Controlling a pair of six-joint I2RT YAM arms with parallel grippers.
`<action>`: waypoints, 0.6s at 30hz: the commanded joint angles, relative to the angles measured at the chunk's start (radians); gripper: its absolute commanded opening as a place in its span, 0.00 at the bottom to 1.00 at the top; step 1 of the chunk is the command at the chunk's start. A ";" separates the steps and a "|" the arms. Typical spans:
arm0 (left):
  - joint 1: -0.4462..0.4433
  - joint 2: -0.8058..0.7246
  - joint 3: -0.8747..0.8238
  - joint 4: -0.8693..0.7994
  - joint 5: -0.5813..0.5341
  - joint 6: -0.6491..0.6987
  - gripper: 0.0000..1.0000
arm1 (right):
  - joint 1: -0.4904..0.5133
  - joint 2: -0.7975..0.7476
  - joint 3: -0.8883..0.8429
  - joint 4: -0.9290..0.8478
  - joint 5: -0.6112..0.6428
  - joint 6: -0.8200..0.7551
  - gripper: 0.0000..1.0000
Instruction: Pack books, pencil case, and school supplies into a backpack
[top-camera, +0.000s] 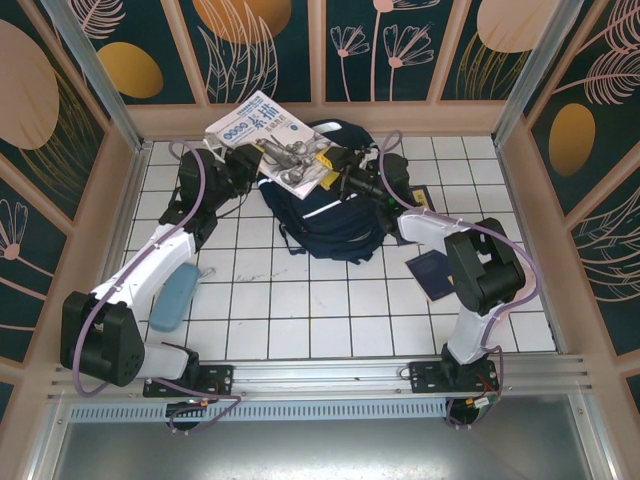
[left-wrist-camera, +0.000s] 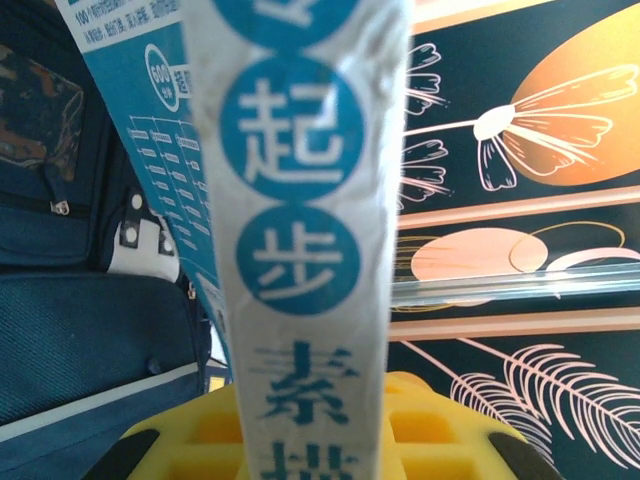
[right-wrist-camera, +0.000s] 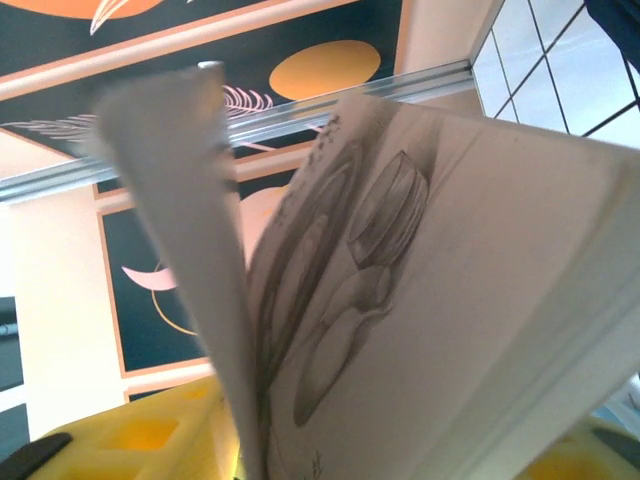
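A: Top external view: the white-and-blue book is held up over the backpack's far edge, spine pinched tight in the left claw.

B: And the right claw?

A: Set around fanned pages; whether they're gripped cannot be told. Pages should be gathered shut before lowering.

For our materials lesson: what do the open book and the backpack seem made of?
Book: paper, cover seemingly slightly glossy, thin matte pages curling. Backpack: probably woven synthetic fabric, matte; weave, seams and zip show.
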 joint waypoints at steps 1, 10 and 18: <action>-0.014 -0.038 -0.010 0.140 0.077 0.008 0.00 | -0.015 -0.005 0.011 0.114 -0.021 0.029 0.47; -0.016 -0.015 -0.033 0.153 0.135 0.021 0.00 | -0.009 -0.013 -0.010 0.135 -0.028 0.025 0.42; -0.024 -0.001 -0.043 0.178 0.149 0.017 0.01 | 0.004 -0.031 -0.003 0.146 0.008 -0.021 0.27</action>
